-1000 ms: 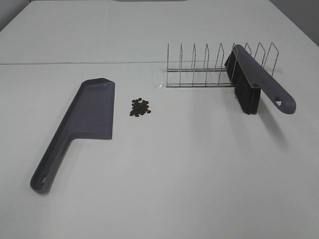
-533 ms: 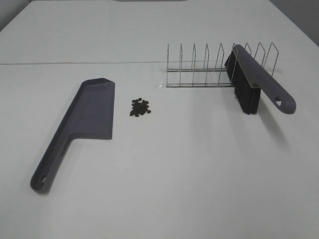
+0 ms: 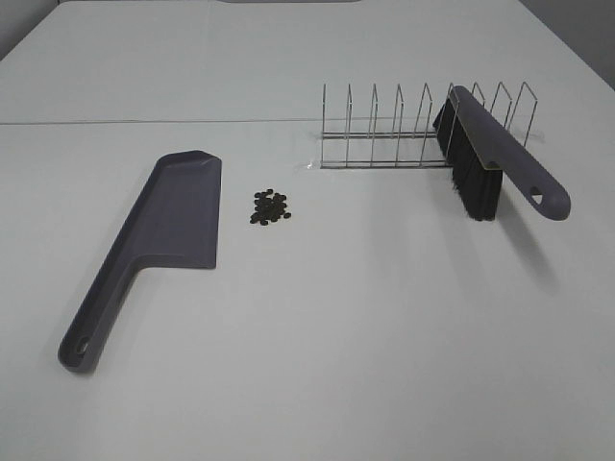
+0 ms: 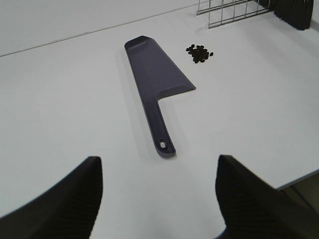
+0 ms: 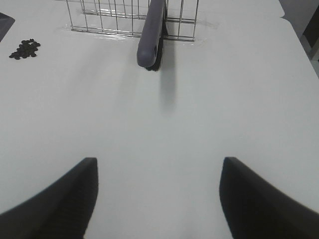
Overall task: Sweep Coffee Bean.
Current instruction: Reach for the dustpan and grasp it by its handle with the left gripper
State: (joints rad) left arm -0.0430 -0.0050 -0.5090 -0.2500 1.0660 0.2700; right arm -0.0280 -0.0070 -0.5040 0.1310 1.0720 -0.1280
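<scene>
A loose cluster of tiny dark coffee beans (image 3: 270,206) lies on the white table, also in the left wrist view (image 4: 200,53) and the right wrist view (image 5: 25,49). A grey dustpan (image 3: 154,240) lies flat just left of the beans, handle toward the front; it also shows in the left wrist view (image 4: 156,87). A grey brush with black bristles (image 3: 485,158) leans in a wire rack (image 3: 404,130), handle toward the right wrist camera (image 5: 151,35). My left gripper (image 4: 159,199) is open and empty, short of the dustpan handle. My right gripper (image 5: 157,196) is open and empty, short of the brush.
The white table (image 3: 365,327) stretches wide around the objects. Its front edge shows in the left wrist view (image 4: 299,179). A seam (image 3: 144,122) runs across the table behind the dustpan.
</scene>
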